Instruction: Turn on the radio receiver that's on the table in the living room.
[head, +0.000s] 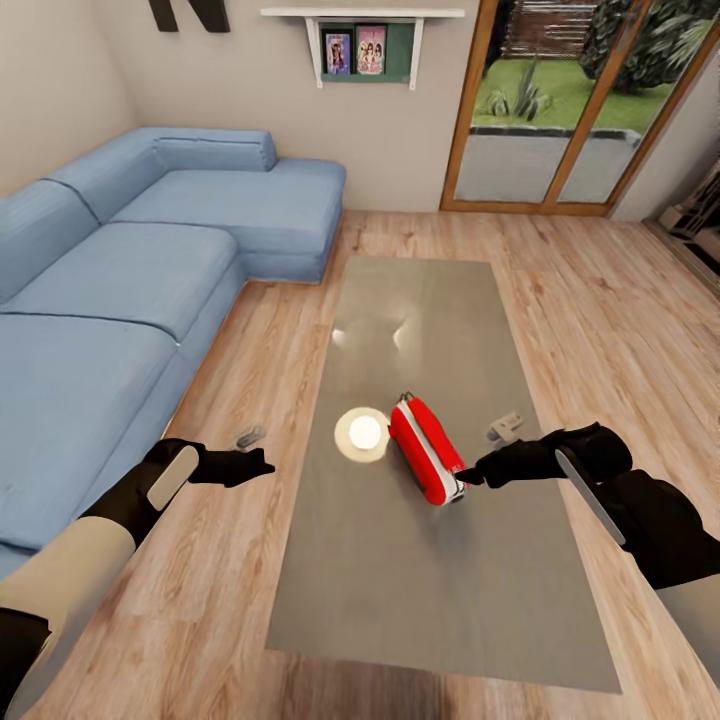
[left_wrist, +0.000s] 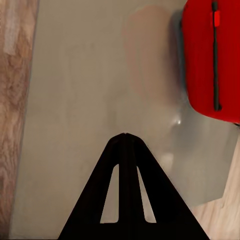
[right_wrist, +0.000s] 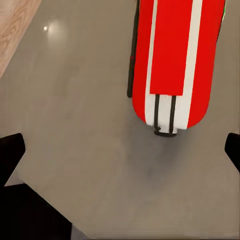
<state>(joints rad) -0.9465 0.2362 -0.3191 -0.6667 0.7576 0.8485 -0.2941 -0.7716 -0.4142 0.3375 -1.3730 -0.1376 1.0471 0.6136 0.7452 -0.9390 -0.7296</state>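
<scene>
The red radio receiver (head: 427, 452) lies on its side on the long grey glossy table (head: 430, 300), near the middle. Its white-striped narrow edge (right_wrist: 172, 60) faces my right wrist camera, and its red body (left_wrist: 210, 60) also appears in the left wrist view. My right gripper (head: 470, 478) is just off the radio's near end, well above the tabletop. It is open, with its fingertips (right_wrist: 12, 147) spread wide and nothing between them. My left gripper (head: 262, 466) hangs over the left part of the table, its fingers (left_wrist: 125, 150) pressed together and holding nothing.
A round white lamp reflection (head: 362, 433) shines on the tabletop beside the radio. A blue sectional sofa (head: 120, 290) runs along the left. Glass doors (head: 570, 100) and a wall shelf (head: 365, 45) stand at the back. Light wood floor (head: 600, 310) surrounds the table.
</scene>
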